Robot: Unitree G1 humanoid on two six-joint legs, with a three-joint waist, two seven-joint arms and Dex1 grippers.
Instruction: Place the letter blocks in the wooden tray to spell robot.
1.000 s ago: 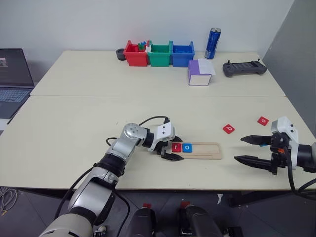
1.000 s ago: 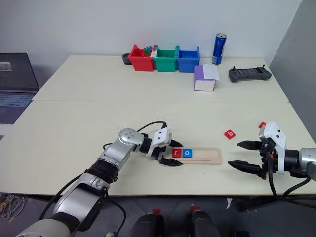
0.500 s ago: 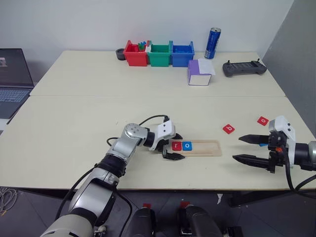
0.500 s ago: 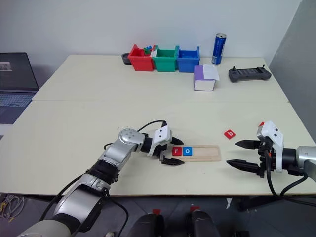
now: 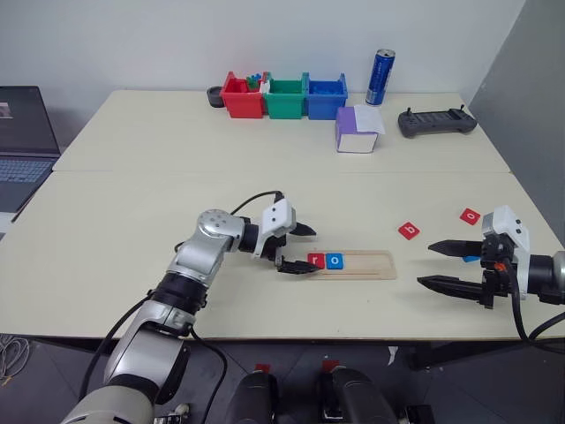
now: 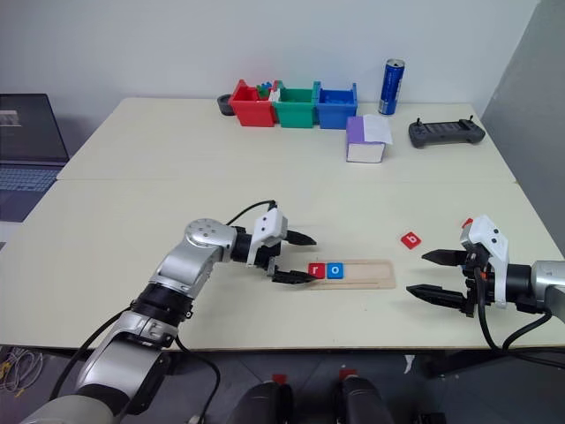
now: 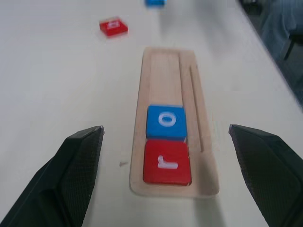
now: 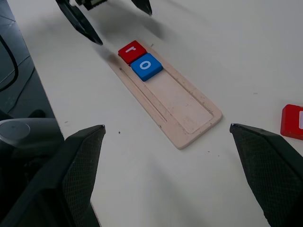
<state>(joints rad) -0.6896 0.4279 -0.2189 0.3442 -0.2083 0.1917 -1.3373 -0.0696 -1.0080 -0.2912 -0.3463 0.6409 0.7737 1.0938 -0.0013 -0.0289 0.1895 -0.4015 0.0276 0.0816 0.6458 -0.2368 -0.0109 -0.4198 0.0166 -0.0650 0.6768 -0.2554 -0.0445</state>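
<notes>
Pale counter (image 5: 132, 221) carries the wooden tray (image 5: 366, 265), red r (image 5: 316, 261) and blue o (image 5: 334, 261) seated at its 9 o'clock end; both grippers gape empty. Red b (image 5: 409, 230) at 1 o'clock looks light, stiff, slick; pinch opposite edges

Tray (image 7: 163, 75): pale unfinished wood, matt, faint grain, smooth rounded edges. Red r block (image 7: 167, 161) and blue o block (image 7: 165, 121): smooth plastic-looking tiles, slight sheen, white letters. Loose red b block (image 5: 408, 230) and red o block (image 5: 470, 215): same finish. Table (image 5: 132, 212): cream laminate, matt, smooth. Left gripper (image 5: 296, 248) and right gripper (image 5: 446, 266): black fingers (image 7: 78, 165), matt, finely textured plastic; white glossy housings. Left arm (image 5: 212, 243): brushed silver metal. Bins (image 5: 284, 97): glossy red, green, blue plastic. Can (image 5: 380, 77): shiny blue metal. Controller (image 5: 436, 122): dark matt plastic.
</notes>
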